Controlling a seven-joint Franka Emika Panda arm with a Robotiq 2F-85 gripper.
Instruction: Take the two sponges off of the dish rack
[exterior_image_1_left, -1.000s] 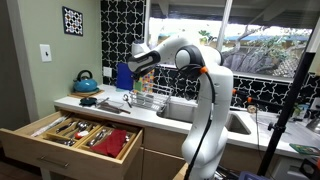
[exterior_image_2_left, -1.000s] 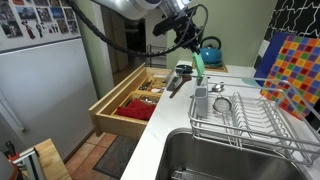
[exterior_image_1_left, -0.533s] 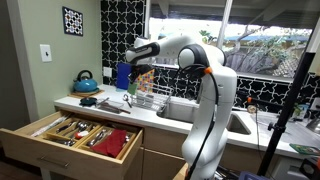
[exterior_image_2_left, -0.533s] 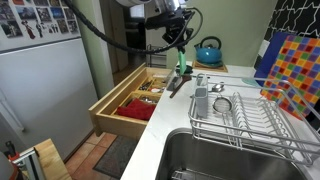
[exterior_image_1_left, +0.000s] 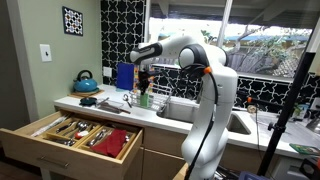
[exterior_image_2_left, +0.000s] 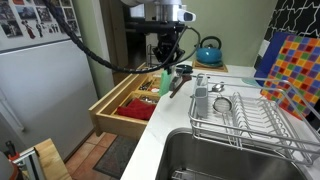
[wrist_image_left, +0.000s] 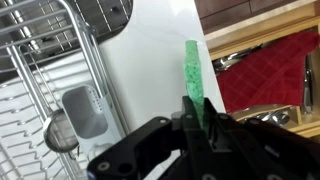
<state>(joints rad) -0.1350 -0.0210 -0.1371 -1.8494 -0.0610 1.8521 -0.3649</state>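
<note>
My gripper (wrist_image_left: 195, 118) is shut on a green sponge (wrist_image_left: 193, 72) and holds it upright above the white counter. It also shows in both exterior views (exterior_image_1_left: 141, 84) (exterior_image_2_left: 165, 62), with the sponge (exterior_image_1_left: 141, 99) (exterior_image_2_left: 164, 83) hanging below the fingers, over the counter edge by the open drawer. The wire dish rack (exterior_image_2_left: 262, 124) (wrist_image_left: 35, 55) (exterior_image_1_left: 153, 100) stands beside the sink, apart from the gripper. A grey rectangular piece (wrist_image_left: 80, 110) (exterior_image_2_left: 200, 101) sits at the rack's near corner; I cannot tell whether it is a sponge.
An open wooden drawer with dividers and cutlery (exterior_image_1_left: 70, 135) (exterior_image_2_left: 128, 102) (wrist_image_left: 270, 70) juts out below the counter. A teal kettle (exterior_image_1_left: 86, 82) (exterior_image_2_left: 208, 50) stands at the back. Utensils (exterior_image_2_left: 180, 82) lie on the counter. The sink basin (exterior_image_2_left: 230, 155) is next to the rack.
My gripper has carried the green sponge away from the rack, toward the counter edge over the drawer, and lowered it.
</note>
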